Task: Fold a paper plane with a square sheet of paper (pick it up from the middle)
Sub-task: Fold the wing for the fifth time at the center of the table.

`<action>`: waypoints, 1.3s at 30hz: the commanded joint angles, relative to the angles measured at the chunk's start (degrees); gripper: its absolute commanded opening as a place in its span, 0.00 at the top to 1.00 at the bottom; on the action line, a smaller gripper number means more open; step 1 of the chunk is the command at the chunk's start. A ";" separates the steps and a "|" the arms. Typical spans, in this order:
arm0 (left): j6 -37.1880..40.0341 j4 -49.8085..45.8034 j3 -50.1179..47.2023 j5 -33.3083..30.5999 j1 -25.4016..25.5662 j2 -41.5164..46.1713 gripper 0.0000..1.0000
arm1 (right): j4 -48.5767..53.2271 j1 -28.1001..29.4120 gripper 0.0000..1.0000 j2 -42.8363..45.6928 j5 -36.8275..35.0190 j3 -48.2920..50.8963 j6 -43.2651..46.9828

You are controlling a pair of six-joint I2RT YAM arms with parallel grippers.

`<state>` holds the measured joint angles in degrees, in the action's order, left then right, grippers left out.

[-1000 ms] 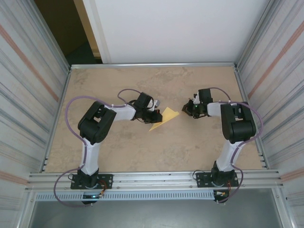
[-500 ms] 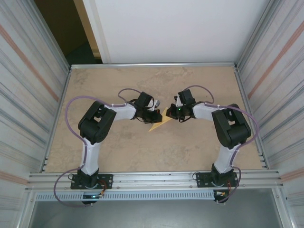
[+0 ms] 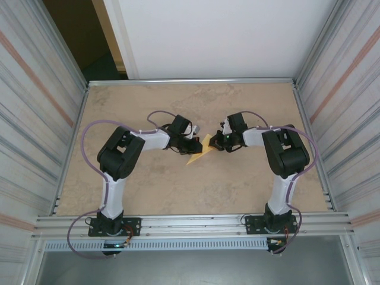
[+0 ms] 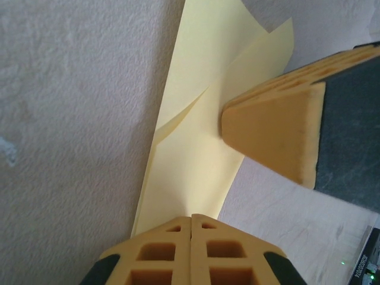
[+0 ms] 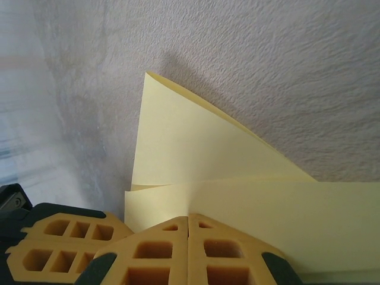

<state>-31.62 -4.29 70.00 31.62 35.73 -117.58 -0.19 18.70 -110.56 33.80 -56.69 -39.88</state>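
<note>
Ribbed metal side walls (image 3: 41, 119) and a white back panel (image 3: 208, 35) box in a beige, marbled counter (image 3: 154, 190). On it the left arm (image 3: 122, 154) and right arm (image 3: 285, 154) bend inward until their wrists nearly meet at the middle. Between them lies the thin yellow paper sheet (image 3: 199, 154), partly folded into a pointed shape, flat on the counter with its tip toward the near edge.

The left claw (image 3: 198, 145) is clenched, its pads pressed together at the sheet's edge in its own wrist view (image 4: 191, 249). The right claw (image 3: 217, 141) is clenched too (image 5: 189, 249), tip down on the folded layers. I cannot tell whether either has paper nipped between its pads or only presses on top.

The main risk, as I judge it, is the fold going askew. The layers look loose, one flap overlapping another without a sharp crease (image 4: 190, 160). A sideways drag by either tip could skid the sheet over the smooth counter, wrinkle it or tear it. The two tips sit just beside each other (image 5: 59, 249), so a careless move could knock them together.

Nothing else lies on the counter near the paper. What crowds the work is each claw standing in the other's path over so small a sheet.
</note>
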 commanded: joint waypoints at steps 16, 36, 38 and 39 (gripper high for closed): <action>2.30 -4.36 6.55 4.24 0.56 -2.92 0.95 | 11.63 -0.95 1.00 -7.45 -7.32 -3.61 5.14; 8.65 -14.47 -3.30 5.48 -3.69 0.84 0.97 | 20.61 -1.89 1.00 -10.28 -13.71 -6.34 11.82; 9.92 -15.73 -4.84 6.16 -4.15 2.09 0.97 | 20.80 -1.91 1.00 -10.32 -14.00 -6.41 12.09; 10.60 -16.38 -5.55 6.22 -4.50 2.71 0.97 | 20.93 -1.95 1.00 -10.43 -14.18 -6.49 12.20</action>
<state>-24.75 -9.47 68.10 37.76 32.08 -116.46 10.72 18.26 -115.15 34.17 -65.93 -30.70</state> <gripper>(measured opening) 0.049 0.062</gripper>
